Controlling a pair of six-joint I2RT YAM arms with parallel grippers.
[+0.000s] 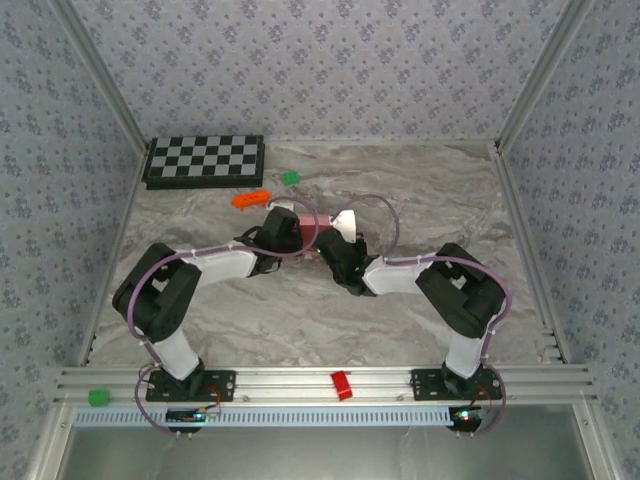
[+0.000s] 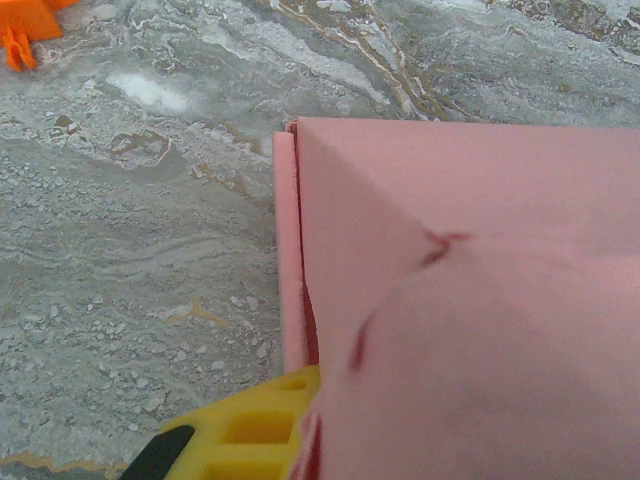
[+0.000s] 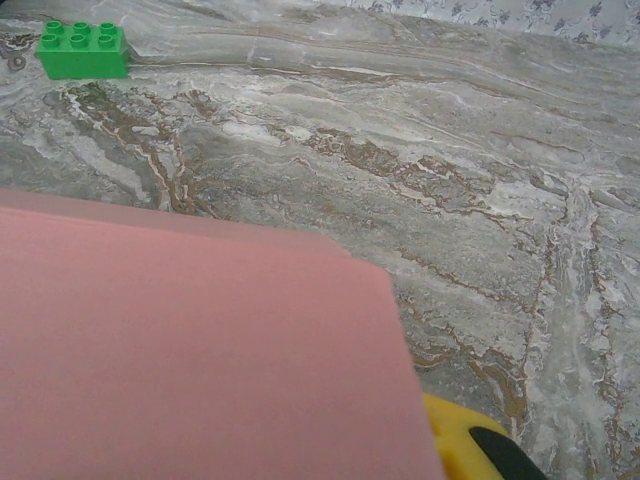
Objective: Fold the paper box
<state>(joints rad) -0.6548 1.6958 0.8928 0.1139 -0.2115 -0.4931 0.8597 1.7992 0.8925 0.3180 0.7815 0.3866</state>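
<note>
The pink paper box (image 1: 312, 222) sits mid-table between my two arms, mostly covered by them. From the left wrist, the paper box (image 2: 470, 300) is folded up, with a corner and a thin double side wall towards the camera. My left gripper (image 2: 310, 440) is shut on that wall; one yellow finger (image 2: 250, 435) lies outside it and the other is hidden. In the right wrist view a flat pink panel of the paper box (image 3: 190, 350) covers the jaws. My right gripper (image 3: 420, 450) is shut on its edge, one yellow finger (image 3: 465, 445) showing beside it.
A chessboard (image 1: 205, 160) lies at the back left. An orange piece (image 1: 250, 199) and a green brick (image 1: 291, 178) lie just behind the box. A red block (image 1: 342, 384) and a green block (image 1: 98, 397) rest on the front rail. Patterned walls enclose the table.
</note>
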